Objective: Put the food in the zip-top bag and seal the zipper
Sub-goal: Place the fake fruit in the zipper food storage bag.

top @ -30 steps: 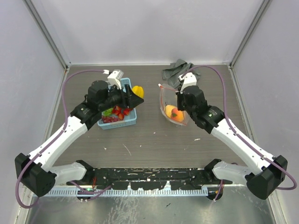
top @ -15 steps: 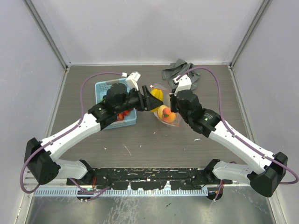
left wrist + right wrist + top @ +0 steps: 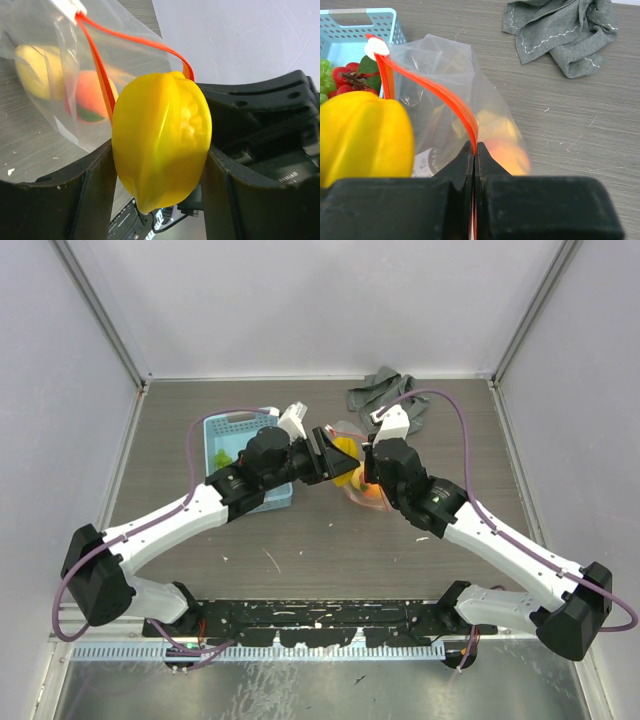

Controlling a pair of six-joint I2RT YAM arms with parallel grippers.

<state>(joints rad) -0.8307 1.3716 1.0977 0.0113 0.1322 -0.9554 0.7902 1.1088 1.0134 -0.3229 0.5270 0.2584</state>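
Left wrist view: left gripper [image 3: 159, 172] clamps the yellow fruit [image 3: 161, 120] beside the zip-top bag [image 3: 47, 112]; right gripper [image 3: 474, 162] pinches the zipper [image 3: 439, 89].

Overhead camera looks down; both wrist cameras closely share the zip-top bag [image 3: 440, 75].

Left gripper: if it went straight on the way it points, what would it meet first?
Probably the open zip-top bag, just past the yellow toy fruit it holds; depth unclear.

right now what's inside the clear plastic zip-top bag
An orange-red toy peach and a pale yellow shape show through the clear bag. The ridged yellow fruit at its mouth covers the rest.
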